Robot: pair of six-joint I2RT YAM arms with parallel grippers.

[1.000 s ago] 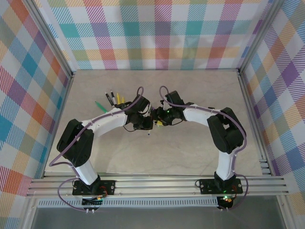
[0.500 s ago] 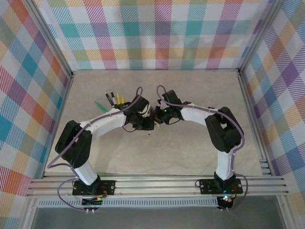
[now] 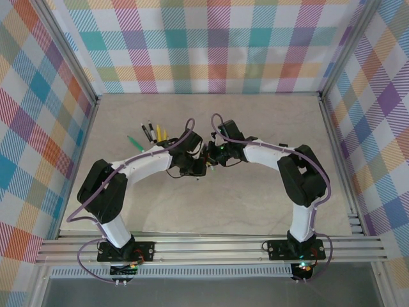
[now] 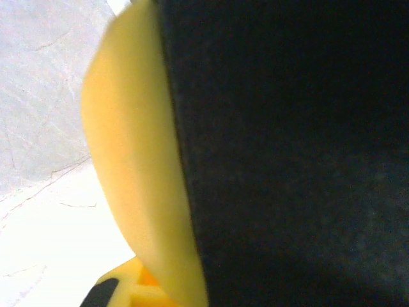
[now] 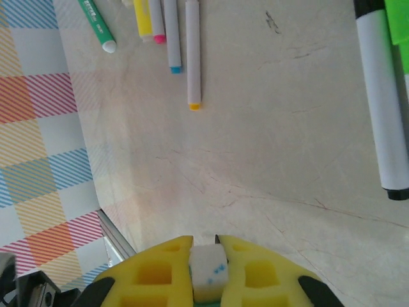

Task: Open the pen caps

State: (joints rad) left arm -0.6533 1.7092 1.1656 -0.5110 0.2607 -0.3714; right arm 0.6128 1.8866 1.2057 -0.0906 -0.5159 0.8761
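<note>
**A:** Yellow pads of the right gripper [image 5: 204, 248] are pressed onto a small white piece [image 5: 208, 274] flecked with blue. It may be the end of a white-barrelled pen, seen end-on.

**B:** And the left one?

**A:** The left gripper [image 3: 199, 162] is closed. Its wrist view is a blur, with one yellow finger [image 4: 137, 160] against a dark mass [image 4: 287, 160], so I cannot tell whether it pinches anything. From above, the two grippers meet nose to nose over the middle of the table [image 3: 255, 211].

**B:** How much room is around them?

**A:** There is bare beige, stone-patterned surface on the near side and to the right. The check walls [image 3: 211, 45] stand well apart from both wrists.

**B:** Where are the pens?

**A:** A small fan of pens [image 3: 148, 134] lies to the left of and beyond the left gripper, near its forearm. The right wrist view gives their colours. There is a green pen [image 5: 96, 22] and a yellow pen [image 5: 142, 18]. Next to them are white barrels ending in pink [image 5: 156, 25], blue [image 5: 172, 45] and orange [image 5: 193, 64]. They lie side by side, well ahead of the fingertips. Off to the right lies a white pen with a black end [image 5: 380, 102], with a bright green barrel [image 5: 399, 29] just beside it at the picture's edge.
</note>
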